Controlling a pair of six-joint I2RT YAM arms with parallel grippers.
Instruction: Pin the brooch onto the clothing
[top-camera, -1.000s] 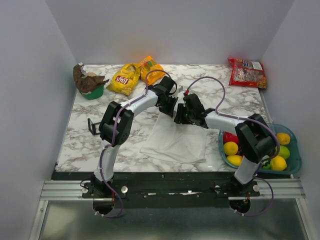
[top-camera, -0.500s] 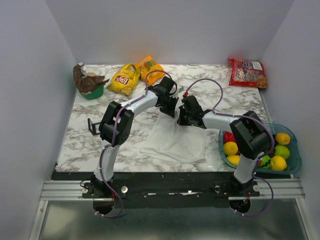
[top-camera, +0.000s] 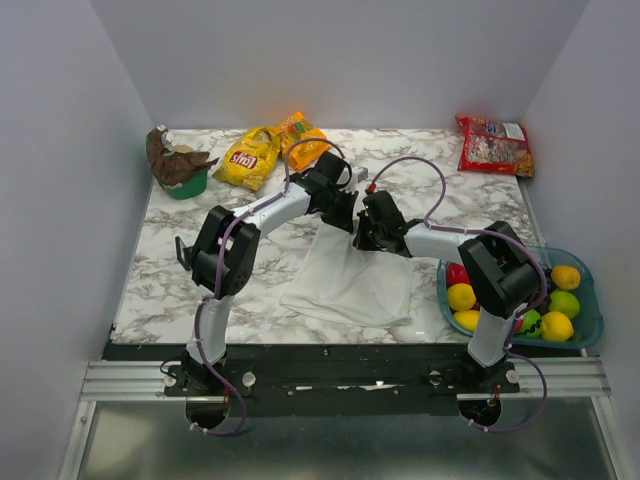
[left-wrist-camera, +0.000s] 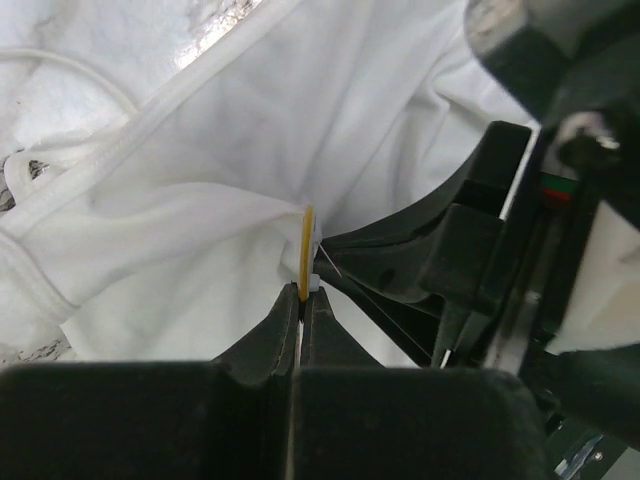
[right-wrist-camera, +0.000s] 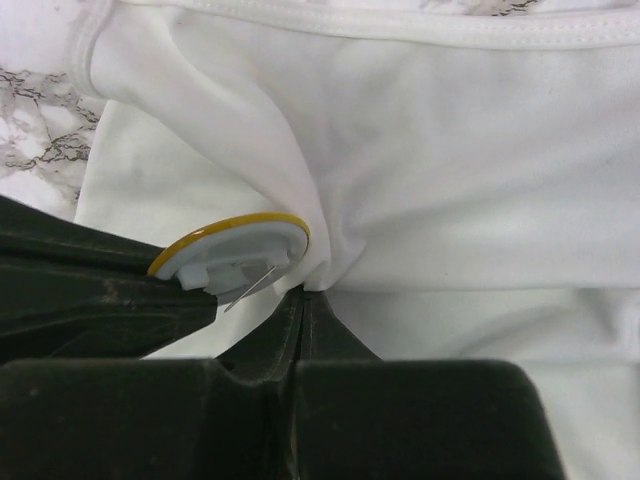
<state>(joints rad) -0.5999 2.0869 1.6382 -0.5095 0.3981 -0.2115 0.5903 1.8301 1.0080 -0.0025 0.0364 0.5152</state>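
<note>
So the brooch (right-wrist-camera: 236, 252) is a small flat round disc with a gold-yellow rim and a pale grey-white back, and there's a thin wire pin (right-wrist-camera: 250, 286) poking out of that back side at an angle. From the left wrist view you only get it edge-on, a skinny yellow sliver standing upright right above the fingertips. It sits at the far end of the white clothing (top-camera: 352, 275), pushed up against a bunched fold of the fabric, with its back facing the right wrist camera. The left tool (left-wrist-camera: 301, 298) is clamped on the brooch by its edge, jaws basically together with just the disc's thickness between them. The right tool (right-wrist-camera: 303, 300) is closed too, pinching a raised fold of the clothing just beside the brooch, so the fabric puckers into its fingertips. In the top view the two tools meet tip to tip, over the garment's far edge. The clothing lies spread on the marble worktop (top-camera: 160, 270), with a stitched edge band showing just past the fold. A blue basket (top-camera: 596, 300) of fruit sits at the worktop's right side, well apart from all this.
</note>
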